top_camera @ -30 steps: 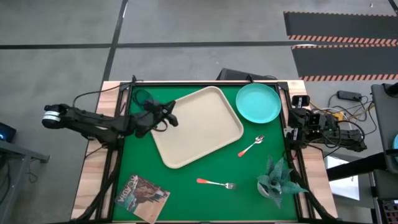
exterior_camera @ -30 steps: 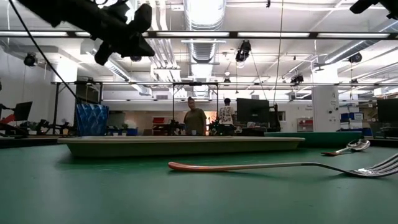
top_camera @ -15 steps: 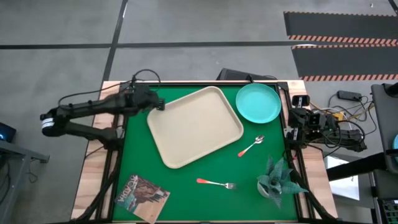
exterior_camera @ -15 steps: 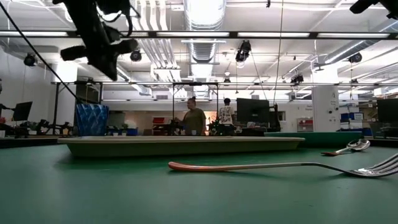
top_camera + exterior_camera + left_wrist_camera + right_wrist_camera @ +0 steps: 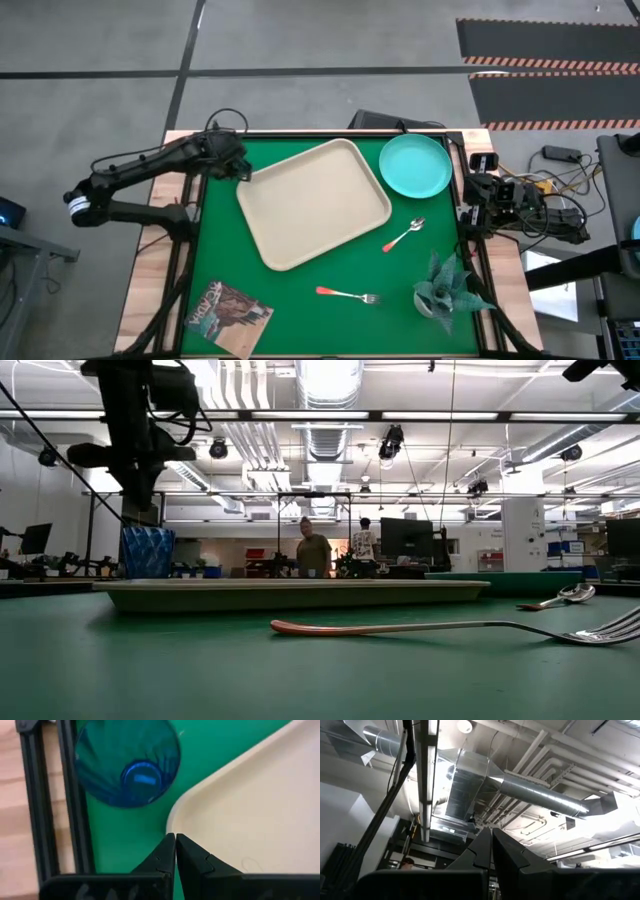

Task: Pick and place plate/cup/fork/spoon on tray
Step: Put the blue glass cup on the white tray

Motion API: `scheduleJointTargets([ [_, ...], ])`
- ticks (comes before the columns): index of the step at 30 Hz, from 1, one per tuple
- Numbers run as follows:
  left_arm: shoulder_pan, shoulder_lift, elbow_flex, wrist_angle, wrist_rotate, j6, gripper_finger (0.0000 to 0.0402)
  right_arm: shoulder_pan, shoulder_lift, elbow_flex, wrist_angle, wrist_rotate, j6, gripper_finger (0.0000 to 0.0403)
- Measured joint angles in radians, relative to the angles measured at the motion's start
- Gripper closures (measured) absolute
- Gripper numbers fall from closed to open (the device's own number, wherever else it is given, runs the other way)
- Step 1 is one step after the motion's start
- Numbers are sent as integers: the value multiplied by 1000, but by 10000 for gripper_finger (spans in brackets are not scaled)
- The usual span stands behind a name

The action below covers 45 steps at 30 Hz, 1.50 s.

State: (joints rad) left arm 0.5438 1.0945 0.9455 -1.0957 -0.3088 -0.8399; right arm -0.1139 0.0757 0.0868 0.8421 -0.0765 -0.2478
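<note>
Left gripper (image 5: 175, 836) hovers (fingers pressed together, empty) beside the cup (image 5: 127, 762) near the tray (image 5: 250, 805) corner; right gripper (image 5: 491, 834) parked, fingers together.

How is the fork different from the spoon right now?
The fork ends in tines, the spoon in an oval bowl. The fork lies near the table's front, well clear of the tray; the spoon lies farther back, just off the tray's right corner. Both have red-orange handles, rest flat on the green mat and are untouched.
</note>
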Motion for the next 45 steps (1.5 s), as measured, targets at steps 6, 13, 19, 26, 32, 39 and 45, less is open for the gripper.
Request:
scheduleJointTargets([
  [6,0,35,4,110,-11,89,401,0,0,0,0,0,1,394],
  [13,7,107,15,142,-10,149,401,0,0,0,0,0,1,394],
  [19,10,136,19,135,-7,167,402,0,0,0,0,0,0,394],
  [26,27,102,16,102,1,176,391,0,0,0,0,0,0,394],
  [32,33,87,12,100,-38,194,334,0,0,0,0,1,2,394],
  [39,33,98,11,100,-119,211,290,0,0,0,0,1,3,394],
  [45,33,98,11,100,-119,245,285,0,0,0,0,1,2,394],
])
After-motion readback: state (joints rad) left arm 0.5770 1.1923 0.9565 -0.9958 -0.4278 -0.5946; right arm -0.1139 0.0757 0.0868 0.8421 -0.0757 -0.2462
